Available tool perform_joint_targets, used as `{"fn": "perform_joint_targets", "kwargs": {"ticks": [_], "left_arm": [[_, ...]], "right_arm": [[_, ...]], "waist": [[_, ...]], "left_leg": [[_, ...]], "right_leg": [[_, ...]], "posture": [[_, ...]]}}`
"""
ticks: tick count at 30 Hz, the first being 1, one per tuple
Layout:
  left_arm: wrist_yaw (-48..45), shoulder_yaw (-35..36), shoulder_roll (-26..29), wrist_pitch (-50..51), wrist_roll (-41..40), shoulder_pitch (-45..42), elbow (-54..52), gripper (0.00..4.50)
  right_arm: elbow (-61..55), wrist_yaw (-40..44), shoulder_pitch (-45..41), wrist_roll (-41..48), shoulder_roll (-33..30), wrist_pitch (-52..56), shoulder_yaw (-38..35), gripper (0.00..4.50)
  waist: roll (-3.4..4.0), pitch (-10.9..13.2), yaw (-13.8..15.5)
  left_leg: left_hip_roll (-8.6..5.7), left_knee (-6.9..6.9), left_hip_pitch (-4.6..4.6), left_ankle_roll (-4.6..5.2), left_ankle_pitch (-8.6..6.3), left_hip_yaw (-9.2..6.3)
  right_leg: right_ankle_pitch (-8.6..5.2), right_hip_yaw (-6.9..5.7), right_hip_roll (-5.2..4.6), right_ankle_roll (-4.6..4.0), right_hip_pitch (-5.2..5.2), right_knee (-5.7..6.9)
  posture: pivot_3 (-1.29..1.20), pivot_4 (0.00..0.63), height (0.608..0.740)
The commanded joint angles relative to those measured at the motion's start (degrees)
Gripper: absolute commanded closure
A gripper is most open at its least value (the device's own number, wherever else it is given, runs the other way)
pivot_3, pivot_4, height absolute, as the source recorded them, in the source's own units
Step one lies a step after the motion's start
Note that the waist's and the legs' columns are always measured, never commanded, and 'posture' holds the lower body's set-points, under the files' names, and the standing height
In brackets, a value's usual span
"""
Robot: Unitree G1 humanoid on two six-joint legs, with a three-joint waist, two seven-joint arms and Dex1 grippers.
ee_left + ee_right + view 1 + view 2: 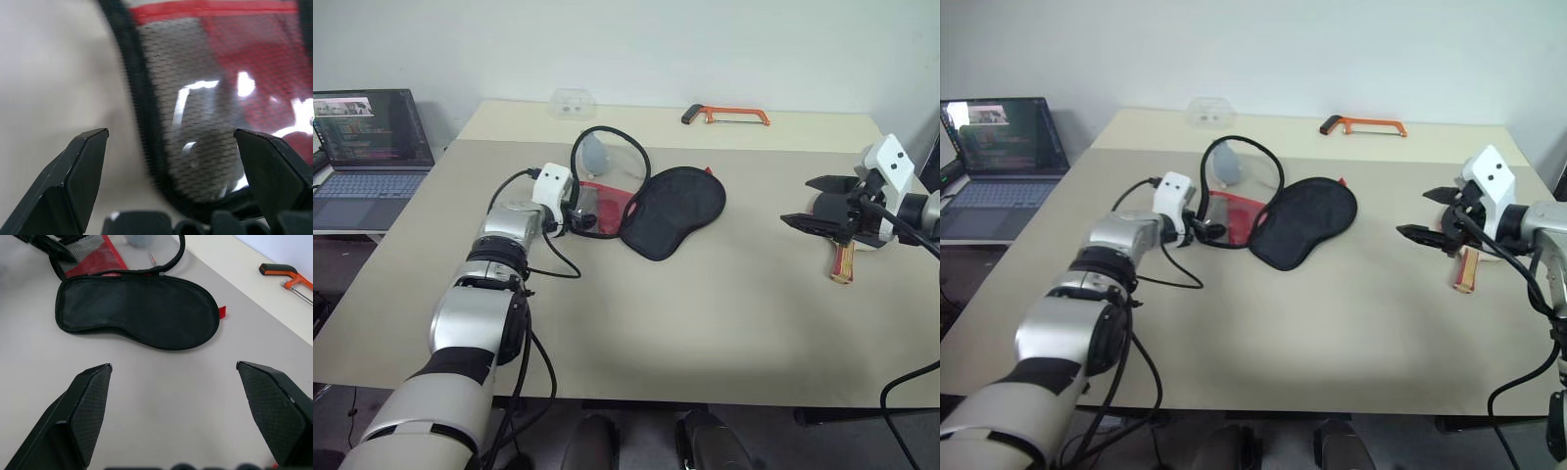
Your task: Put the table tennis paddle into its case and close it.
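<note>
The case (pixel 671 211) lies open at the table's middle, its black half flat. Its red and mesh half (pixel 607 201) lies to the left, with the zipper rim looping up over a smooth grey-blue bulb. My left gripper (pixel 580 211) is open at the mesh half. In the left wrist view its fingers (pixel 83 166) straddle the mesh pocket's black edge (pixel 142 122). The table tennis paddle rests on the table at the right. Its wooden handle (pixel 843 260) sticks out below my right gripper (pixel 813 203), which hangs open above the mostly hidden blade.
An orange hacksaw (pixel 729 116) and a clear plastic box (pixel 573 101) lie along the table's far edge. An open laptop (pixel 367 147) sits on a lower desk to the left. Bare tabletop (pixel 705 313) spreads between the case and the near edge.
</note>
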Motion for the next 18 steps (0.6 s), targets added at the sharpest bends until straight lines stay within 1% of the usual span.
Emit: {"fn": "perform_joint_targets", "kwargs": {"ticks": [1, 4, 5, 8, 9, 12, 15, 18], "left_arm": [[-0.5, 1.2, 0.0, -0.8, -0.3, -1.0, -0.2, 0.00], [-1.0, 1.7, 0.1, -0.6, -0.6, -1.0, -0.8, 0.61], [-1.2, 1.8, 0.2, -0.5, -0.6, -0.9, -1.2, 0.91], [-1.8, 2.3, 0.5, 0.0, -0.8, -0.5, -2.3, 1.98], [-1.9, 2.6, 0.6, 0.2, -0.9, -0.4, -2.6, 2.41], [-3.0, 2.8, 0.6, 1.5, -1.1, 0.5, -4.6, 3.33], [-4.4, 3.2, 0.2, 4.0, -2.1, 2.0, -8.3, 4.42], [-4.2, 4.1, -0.5, 7.8, -3.8, 4.4, -13.5, 4.47]], "right_arm": [[-2.0, -0.3, -0.4, 1.2, -1.7, 0.2, -2.2, 0.03], [-1.8, -0.5, -0.3, 1.2, -2.1, 0.2, -2.3, 0.00], [-1.9, -0.6, -0.2, 1.2, -2.1, 0.2, -2.3, 0.00], [-2.1, -0.7, 0.2, 1.4, -2.2, 0.1, -2.4, 0.00], [-2.1, -0.8, 0.3, 1.4, -2.2, 0.0, -2.4, 0.00], [-1.9, -0.9, 0.2, 1.4, -2.1, -0.2, -2.3, 0.00], [-1.6, -1.0, 0.0, 1.3, -2.0, -0.5, -2.2, 0.00], [-1.7, -1.0, 0.2, 1.3, -2.0, -0.6, -2.2, 0.00]], "waist": [[0.00, 0.0, 0.0], [0.00, 0.0, 0.0], [0.00, 0.0, 0.0], [0.00, 0.0, 0.1], [0.00, 0.0, 0.1], [0.00, 0.0, 0.1], [0.00, 0.0, 0.1], [0.00, 0.0, 0.0]], "left_leg": [[0.00, 0.00, 0.00, 0.00, 0.00, 0.00], [0.00, -0.01, 0.00, 0.00, 0.00, 0.00], [0.00, -0.01, 0.00, 0.00, 0.00, 0.00], [-0.02, 0.00, -0.01, 0.00, 0.00, 0.00], [-0.02, 0.00, -0.01, 0.00, 0.00, 0.00], [-0.02, 0.00, -0.01, 0.00, 0.00, -0.01], [-0.02, 0.00, -0.01, -0.01, 0.00, -0.01], [-0.01, 0.00, 0.00, -0.01, 0.00, -0.01]], "right_leg": [[0.00, 0.00, 0.00, 0.00, 0.00, 0.00], [0.00, 0.00, 0.00, 0.00, 0.00, 0.00], [0.00, 0.00, 0.00, 0.00, 0.00, 0.00], [0.00, 0.00, 0.00, 0.00, 0.00, 0.00], [0.00, -0.01, 0.00, 0.00, 0.00, 0.00], [0.00, -0.01, 0.00, 0.00, 0.00, 0.00], [0.00, 0.00, -0.01, 0.00, 0.00, 0.00], [0.00, 0.00, -0.01, 0.00, 0.00, 0.01]], "posture": [[0.00, 0.150, 0.740], [0.00, 0.150, 0.740], [0.00, 0.150, 0.740], [0.00, 0.150, 0.740], [0.00, 0.150, 0.740], [0.00, 0.150, 0.740], [0.00, 0.150, 0.740], [0.00, 0.150, 0.740]]}}
